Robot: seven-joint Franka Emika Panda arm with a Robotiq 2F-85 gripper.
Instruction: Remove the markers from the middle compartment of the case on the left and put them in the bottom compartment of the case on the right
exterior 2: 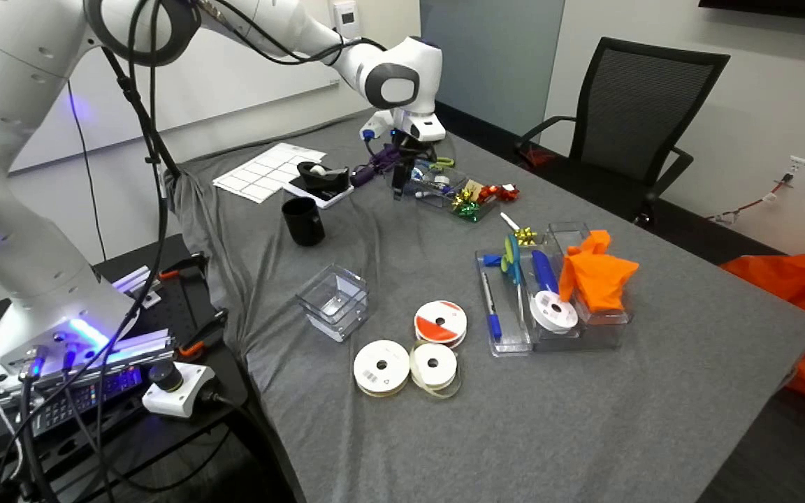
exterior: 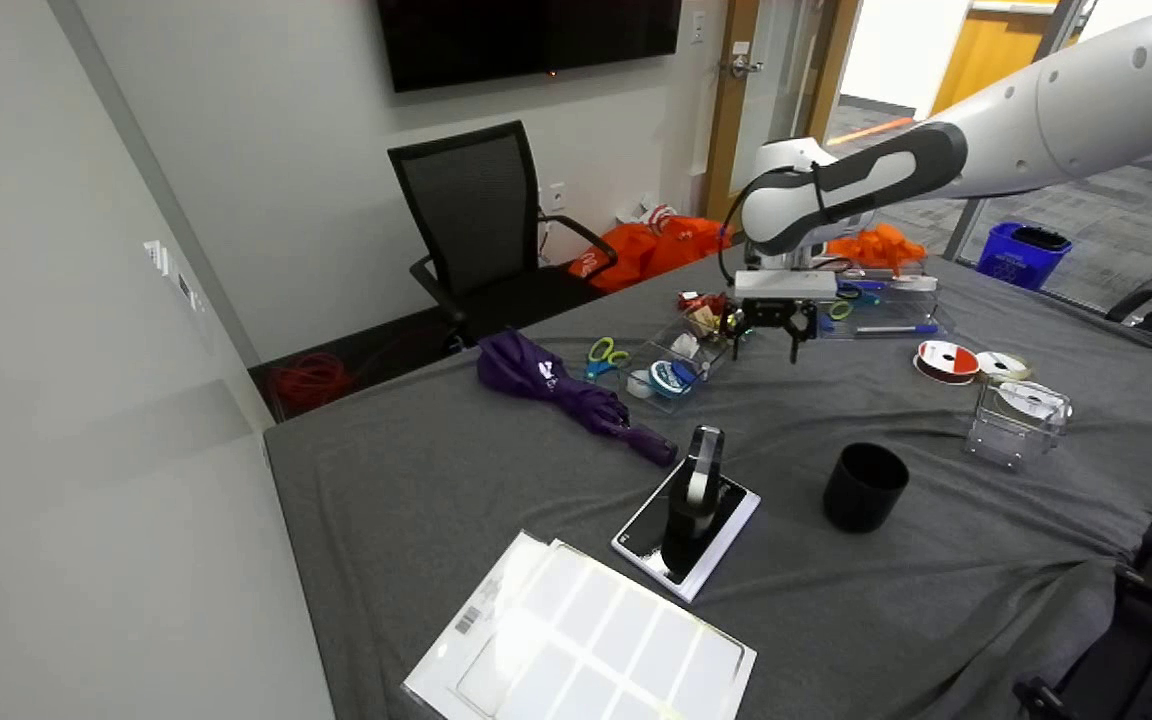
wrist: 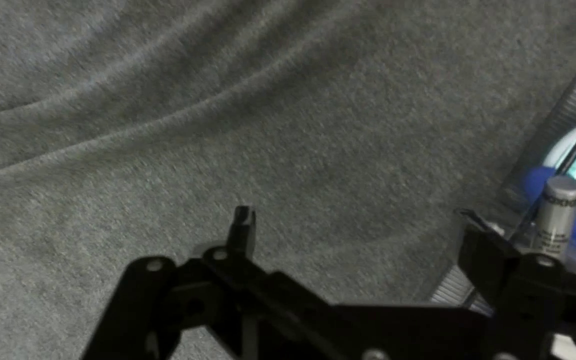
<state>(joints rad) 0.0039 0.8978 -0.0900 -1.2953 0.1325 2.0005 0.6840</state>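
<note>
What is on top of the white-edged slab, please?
A black tape dispenser stands on the white-edged slab. Some of the slab's dark top shows around it; whatever lies directly under its base is covered.

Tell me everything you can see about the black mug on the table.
The black mug is round and fairly straight-sided, perhaps ceramic, open at the top, with a handle that shows in an exterior view. It stands upright on the grey cloth; its inside is too dark to tell whether it holds anything. Only the cloth touches it: the flat pad under the tape dispenser lies nearby but apart.
</note>
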